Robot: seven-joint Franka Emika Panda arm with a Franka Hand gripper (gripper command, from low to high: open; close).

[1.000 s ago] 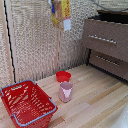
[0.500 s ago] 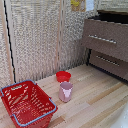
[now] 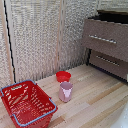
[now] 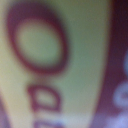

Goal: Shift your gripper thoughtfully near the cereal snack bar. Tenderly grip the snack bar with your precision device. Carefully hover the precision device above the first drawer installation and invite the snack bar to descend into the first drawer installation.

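The cereal snack bar (image 4: 55, 65) fills the wrist view as a blurred yellow packet with dark red lettering, very close to the camera. It does not show in the exterior view, and neither does my gripper; both are above that view's top edge. My fingers are hidden in the wrist view too. The first drawer installation (image 3: 105, 39), the taller brown front with a long silver bar handle (image 3: 102, 39), is at the exterior view's upper right, with a dark gap above its front.
A shorter brown drawer front (image 3: 107, 62) sits below the tall one. A red bowl (image 3: 63, 76) and a pink cup (image 3: 65, 91) stand mid-table. A red basket (image 3: 27, 102) is at the exterior view's lower left. A slatted wall (image 3: 45, 40) stands behind.
The snack bar, hanging at the exterior view's top edge, moved up and towards the exterior view's right and has left that view.
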